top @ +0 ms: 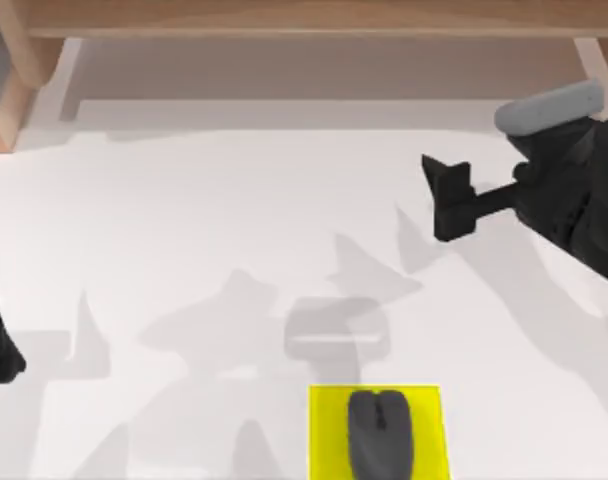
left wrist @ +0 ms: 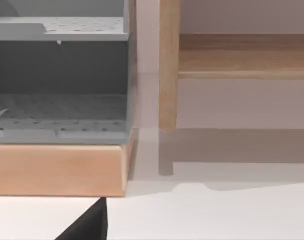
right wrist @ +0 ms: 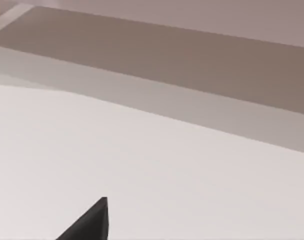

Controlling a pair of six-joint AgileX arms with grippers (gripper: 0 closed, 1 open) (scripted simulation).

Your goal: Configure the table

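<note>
Right gripper raised at two o'clock over table, grip state untellable; dark mouse on yellow pad at six; left arm parked at nine.

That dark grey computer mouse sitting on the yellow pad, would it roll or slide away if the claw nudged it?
Probably it would slide, not roll: the dark grey computer mouse lies flat on the bright yellow square pad. Its rounded, smooth-looking back may slip between claw fingers, so gripping its sides seems safer. It looks rigid and fairly light. The right claw hangs well away from it, above the white table.
</note>
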